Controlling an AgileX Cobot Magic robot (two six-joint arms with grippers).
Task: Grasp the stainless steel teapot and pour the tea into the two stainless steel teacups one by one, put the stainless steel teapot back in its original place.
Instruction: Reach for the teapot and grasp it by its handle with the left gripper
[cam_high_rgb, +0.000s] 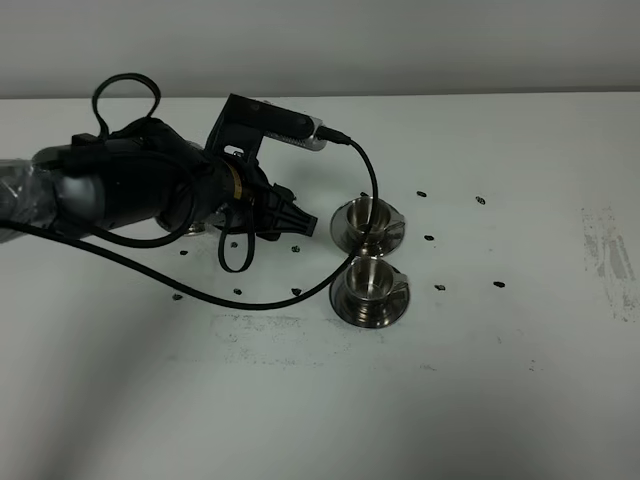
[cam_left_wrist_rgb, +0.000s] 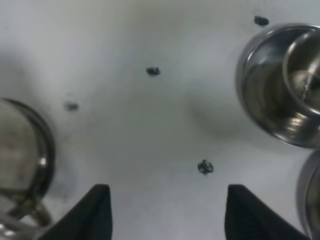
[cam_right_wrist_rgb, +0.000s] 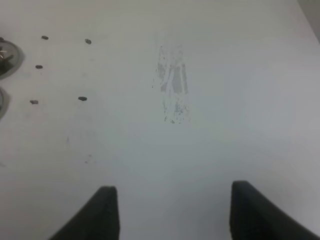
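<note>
**Stainless steel teapot** (cam_left_wrist_rgb: 22, 150): a rounded, shiny body with part of its loop handle, seen in the left wrist view. It stands on the white table (cam_high_rgb: 500, 400), outside the left gripper (cam_left_wrist_rgb: 167, 200). It lies just beyond the outer face of one finger (cam_left_wrist_rgb: 95, 215), apart from it and not between the pair. In the exterior view the pot is almost wholly hidden under the left arm (cam_high_rgb: 120, 190), left of centre of the frame.

The left gripper's fingers are spread and released. Only bare table and a black mark (cam_left_wrist_rgb: 205, 166) lie between them.

On the gripper's other side stand the far teacup (cam_high_rgb: 365, 215), just right of centre, and the near teacup (cam_high_rgb: 370, 282), directly below it in the frame. Each sits on a round saucer (cam_high_rgb: 400, 302), and the two saucers nearly touch. A black cable (cam_high_rgb: 250, 306) loops from the arm past the near teacup.

The right gripper (cam_right_wrist_rgb: 170, 200), seen only in its own wrist view, hangs over bare table. Its fingers (cam_right_wrist_rgb: 102, 215) are likewise spread, grasping nothing.
</note>
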